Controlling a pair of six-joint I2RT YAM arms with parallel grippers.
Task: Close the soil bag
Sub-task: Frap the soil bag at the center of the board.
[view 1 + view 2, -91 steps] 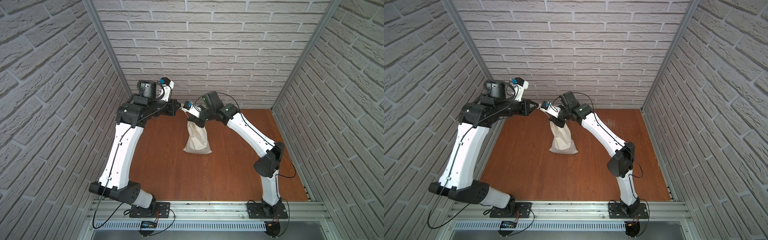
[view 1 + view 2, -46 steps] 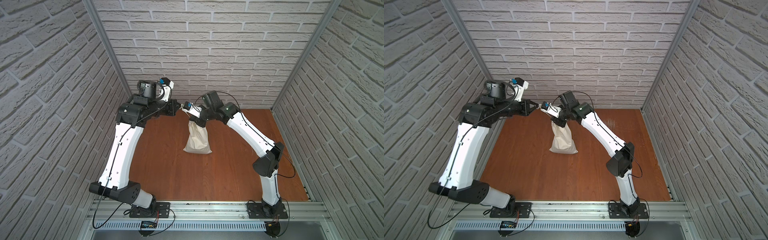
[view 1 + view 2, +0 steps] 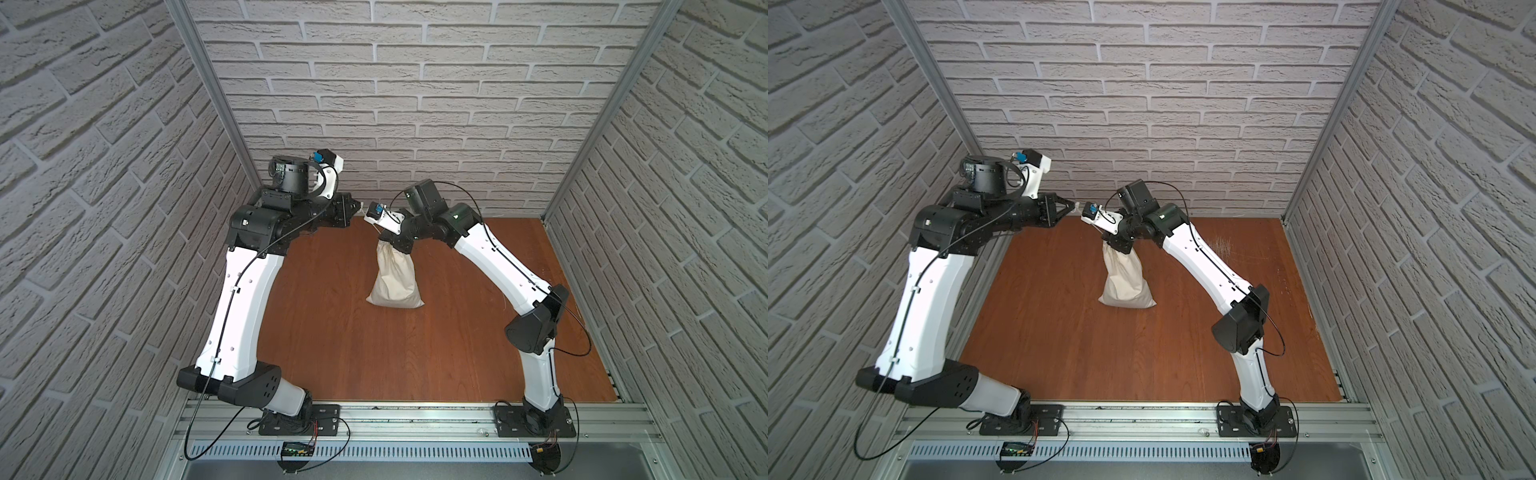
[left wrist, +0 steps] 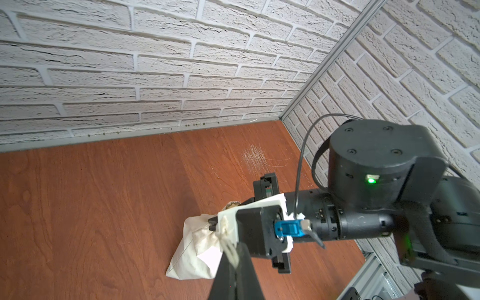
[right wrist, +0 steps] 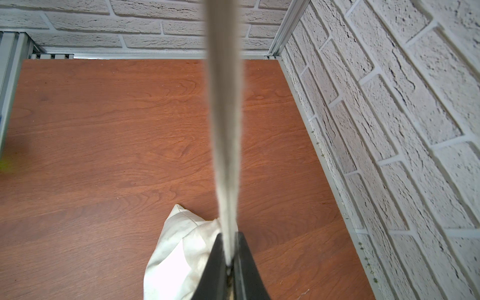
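Note:
The cream soil bag (image 3: 395, 279) (image 3: 1127, 286) stands upright at the back middle of the wooden table, its neck drawn in. From above, my right gripper (image 3: 395, 246) (image 5: 228, 259) is shut on the gathered neck; the bag's body (image 5: 176, 249) bulges beside the jaws. The beige cord (image 5: 224, 130) runs taut out from between them. My left gripper (image 3: 358, 206) (image 4: 235, 259) is shut on that cord (image 4: 230, 250), a short way left of and above the bag (image 4: 192, 249). The mouth itself is hidden under the right fingers.
The back brick wall (image 3: 415, 124) rises close behind both grippers, and the side walls (image 3: 124, 208) hem in the wooden table (image 3: 374, 353). A scratched patch (image 3: 1225, 245) marks the table's back right. An aluminium rail (image 3: 395, 415) runs along the front edge.

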